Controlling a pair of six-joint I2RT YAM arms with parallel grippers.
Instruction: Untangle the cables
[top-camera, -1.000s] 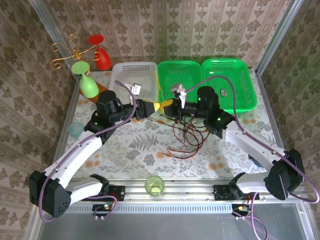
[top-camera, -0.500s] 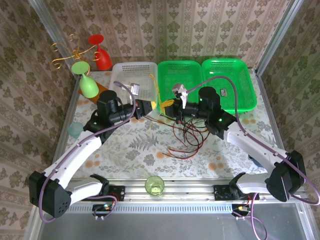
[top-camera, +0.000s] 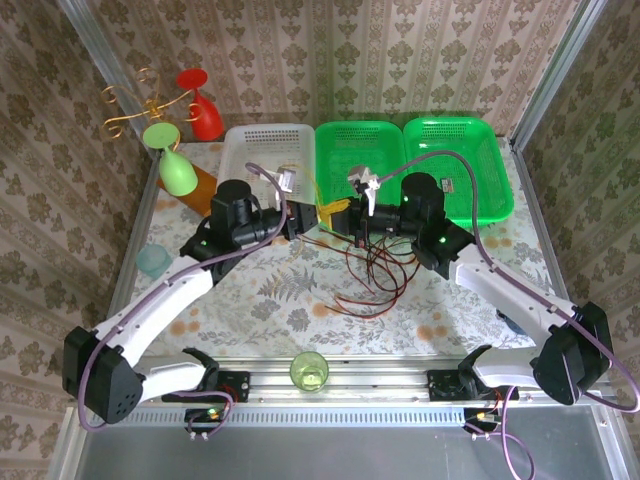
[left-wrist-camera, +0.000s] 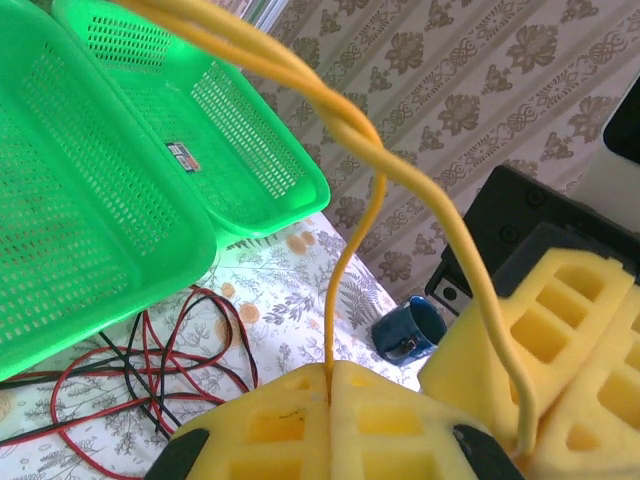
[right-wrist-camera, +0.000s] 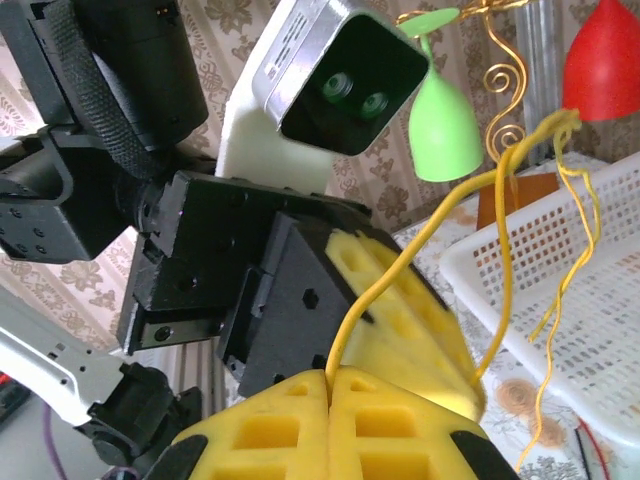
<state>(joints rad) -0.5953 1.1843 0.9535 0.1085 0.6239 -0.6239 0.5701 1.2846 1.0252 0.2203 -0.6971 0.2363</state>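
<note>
L claw (left-wrist-camera: 330, 385) now clenched on yellow cable (left-wrist-camera: 372, 205); foam pads pressed flat, strand coming up out of the seam. 1 s ago its jaws are a bit apart and it sits further left in the top view, so it has slid right & snapped shut. R claw (right-wrist-camera: 328, 395) clenched on the same yellow cable, no change there. The 2 claws sit just beside each other, above the table (top-camera: 260, 300), in front of where white basket (top-camera: 262, 128) meets green baskets (left-wrist-camera: 90, 180).

Outward: yellow cable rises from both claws as 2 strands, twisted round each other just above L claw, then runs up & back to the white basket's edge, a loop hanging over it. Red & black cables (top-camera: 375, 275) lie in a loose tangle on the table below R claw, near the green baskets; a few strands rise toward the claws, can't tell if hooked on.

Meaning, prob.: both claws now have yellow, so it looks set for a pull-apart to draw it free of the bunch. Risk: the twist may tighten under pull. Task early, imo; red & black not yet sorted.
</note>
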